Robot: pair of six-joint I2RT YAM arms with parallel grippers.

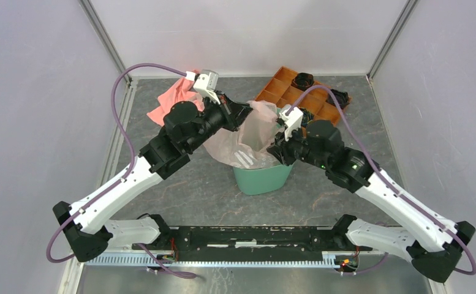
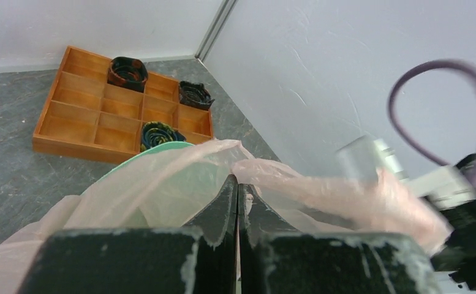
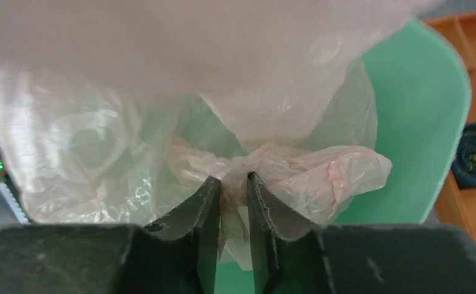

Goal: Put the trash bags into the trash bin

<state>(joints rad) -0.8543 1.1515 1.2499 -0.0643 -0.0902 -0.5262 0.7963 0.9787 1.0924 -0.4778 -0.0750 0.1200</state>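
Observation:
The mint-green trash bin (image 1: 263, 179) stands mid-table. The translucent pale pink trash bag (image 1: 247, 138) hangs over and into it, spread between my two grippers. My left gripper (image 1: 242, 111) is shut on the bag's upper left edge; in the left wrist view its jaws (image 2: 237, 180) pinch the film (image 2: 180, 177) above the bin rim (image 2: 143, 160). My right gripper (image 1: 279, 147) is closing on a bunched fold of the bag (image 3: 284, 168) over the bin's right side; the right gripper (image 3: 233, 179) shows film between the fingers, with the bin wall (image 3: 419, 122) behind.
An orange compartment tray (image 1: 290, 92) with dark rolled items stands at the back right, also in the left wrist view (image 2: 88, 116). A salmon-pink cloth (image 1: 171, 101) lies at the back left, behind my left arm. Grey walls enclose the table.

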